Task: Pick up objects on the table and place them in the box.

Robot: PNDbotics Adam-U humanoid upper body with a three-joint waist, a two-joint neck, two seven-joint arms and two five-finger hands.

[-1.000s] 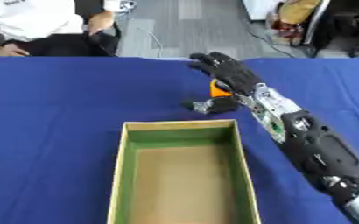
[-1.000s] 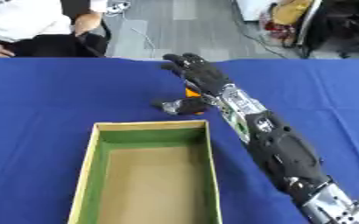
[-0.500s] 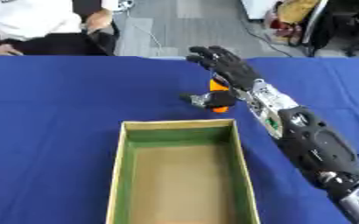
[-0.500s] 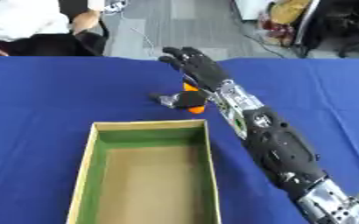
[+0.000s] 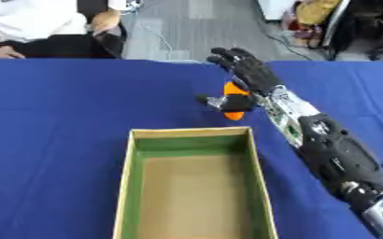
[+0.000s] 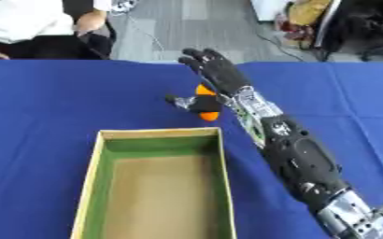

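The orange object (image 5: 235,101) lies on the blue worktop (image 5: 64,107) just beyond the far rim of the open box (image 5: 193,186) — near enough for a short carry into it. The right robot hand (image 5: 244,70) reaches over it, fingers extended and spread, thumb low beside it; whether it touches is unclear. The box looks empty. No writing or label is readable.

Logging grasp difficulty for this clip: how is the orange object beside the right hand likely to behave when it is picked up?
The orange object looks small and rounded, so it probably weighs little and may roll or slip aside if nudged on the blue table. The right hand has its fingers spread over it with the thumb alongside. Its material cannot be made out, so stiffness is uncertain.
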